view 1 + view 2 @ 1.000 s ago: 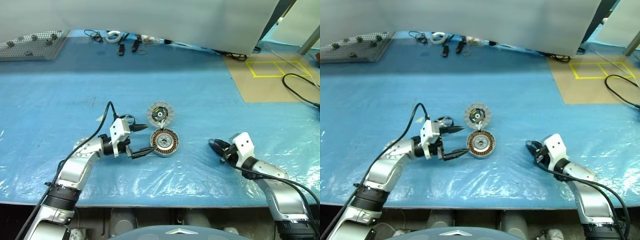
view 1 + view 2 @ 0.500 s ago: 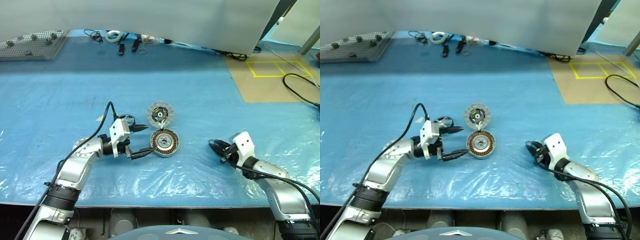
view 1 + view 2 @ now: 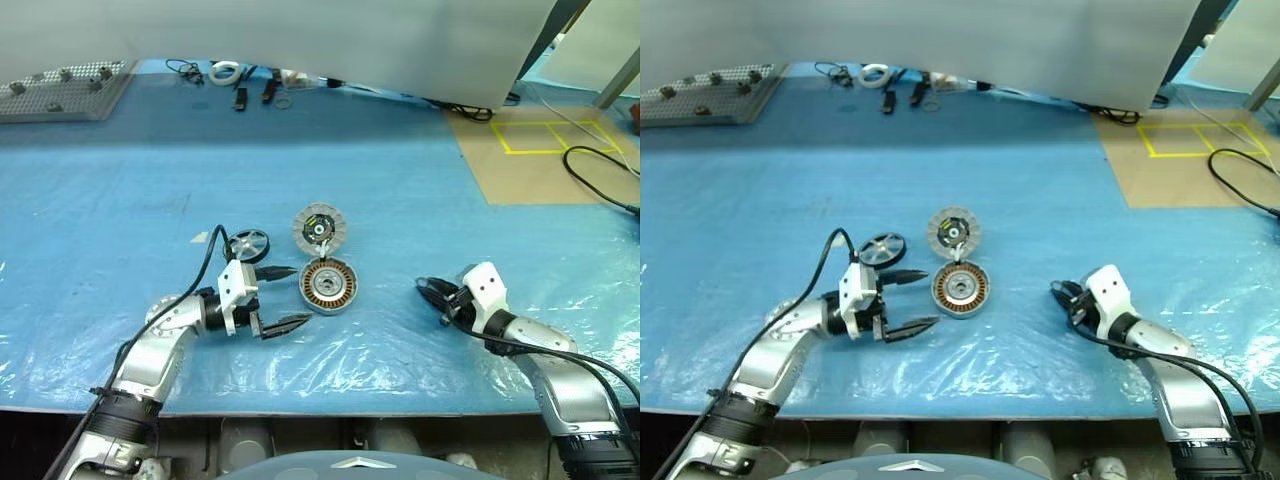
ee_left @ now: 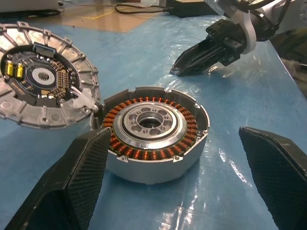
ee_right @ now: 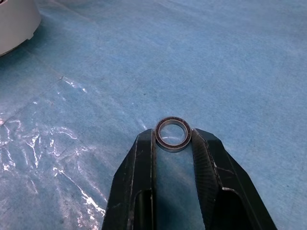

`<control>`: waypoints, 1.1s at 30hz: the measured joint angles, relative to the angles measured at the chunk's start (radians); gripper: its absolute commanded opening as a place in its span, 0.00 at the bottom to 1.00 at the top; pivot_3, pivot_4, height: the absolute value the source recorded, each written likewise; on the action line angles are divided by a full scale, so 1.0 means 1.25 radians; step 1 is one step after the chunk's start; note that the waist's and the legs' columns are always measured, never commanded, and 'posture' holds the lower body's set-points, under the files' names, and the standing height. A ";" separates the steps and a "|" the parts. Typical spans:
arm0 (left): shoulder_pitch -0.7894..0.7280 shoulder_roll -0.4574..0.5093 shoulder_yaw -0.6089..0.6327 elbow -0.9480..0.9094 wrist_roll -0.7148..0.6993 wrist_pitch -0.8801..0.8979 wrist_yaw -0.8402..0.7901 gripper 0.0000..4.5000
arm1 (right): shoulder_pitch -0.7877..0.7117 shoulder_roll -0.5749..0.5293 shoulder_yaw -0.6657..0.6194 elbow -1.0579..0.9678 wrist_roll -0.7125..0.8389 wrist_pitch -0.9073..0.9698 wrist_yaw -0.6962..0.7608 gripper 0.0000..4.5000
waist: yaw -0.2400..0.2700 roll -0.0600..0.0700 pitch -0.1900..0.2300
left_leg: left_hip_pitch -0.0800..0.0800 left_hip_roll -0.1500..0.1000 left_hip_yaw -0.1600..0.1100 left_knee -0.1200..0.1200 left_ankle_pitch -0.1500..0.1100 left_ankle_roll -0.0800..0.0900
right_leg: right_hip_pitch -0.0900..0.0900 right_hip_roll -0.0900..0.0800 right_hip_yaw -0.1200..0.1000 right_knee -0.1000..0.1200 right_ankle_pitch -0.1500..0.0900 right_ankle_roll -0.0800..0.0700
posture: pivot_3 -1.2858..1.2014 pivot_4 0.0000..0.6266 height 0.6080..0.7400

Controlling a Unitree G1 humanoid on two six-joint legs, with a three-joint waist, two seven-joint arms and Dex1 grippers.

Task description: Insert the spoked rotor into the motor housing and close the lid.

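The motor housing [image 3: 328, 285], a round silver casing with copper windings, sits mid-table on the blue sheet. Touching its far edge lies the lid [image 3: 320, 229], ribbed whitish ring and dark hub facing up. The spoked rotor [image 3: 247, 244], a small dark wheel, lies flat to the left of the lid. My left gripper [image 3: 301, 295] is open and empty just left of the housing, pointing at it without touching; its wrist view shows the housing [image 4: 151, 132] ahead between the fingers [image 4: 72, 182]. To the right of the housing, my right gripper [image 5: 172, 139] is shut on a small metal ring [image 5: 172, 133], low over the sheet.
A grey pegboard [image 3: 60, 88] lies at the back left, with cables and small tools [image 3: 240, 85] along the back edge. A brown board with a yellow taped square [image 3: 540, 150] and a black cable [image 3: 600, 170] are at the back right. The table's front edge runs close below both arms.
My left gripper has drawn back toward me and sunk a little, still open, uncovering the spoked rotor behind it. The right gripper, housing and lid have stayed put.
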 measured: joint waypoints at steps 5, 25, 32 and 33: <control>0.088 0.013 0.006 -0.052 -0.003 0.002 0.019 1.00 | -0.021 -0.018 0.009 0.003 -0.001 0.016 0.015 0.15 | -0.001 0.000 0.000 | 0.000 0.000 0.000 0.000 0.000 0.000 | 0.000 0.000 0.000 -0.001 0.000 0.000 | 0.52 0.24 1.00; 0.169 0.068 0.062 -0.122 -0.034 0.003 0.058 1.00 | -0.054 -0.022 0.039 0.003 -0.001 0.041 0.040 0.15 | -0.001 0.000 0.000 | 0.000 0.000 0.000 -0.001 0.000 0.000 | 0.000 0.000 -0.001 -0.001 0.000 0.000 | 0.52 0.24 1.00; 0.170 0.085 0.067 -0.130 -0.036 0.008 0.052 1.00 | -0.057 -0.022 0.039 0.000 -0.001 0.050 0.037 0.15 | -0.001 0.000 0.000 | 0.000 0.000 0.000 -0.001 0.000 0.000 | 0.000 0.000 -0.001 -0.001 0.000 0.000 | 0.52 0.24 1.00; 0.170 0.085 0.067 -0.130 -0.036 0.010 0.052 1.00 | -0.057 -0.022 0.039 -0.001 -0.001 0.053 0.035 0.15 | -0.001 0.000 0.000 | 0.000 0.000 0.000 -0.001 0.000 0.000 | 0.000 0.000 -0.001 -0.001 0.000 0.000 | 0.52 0.24 1.00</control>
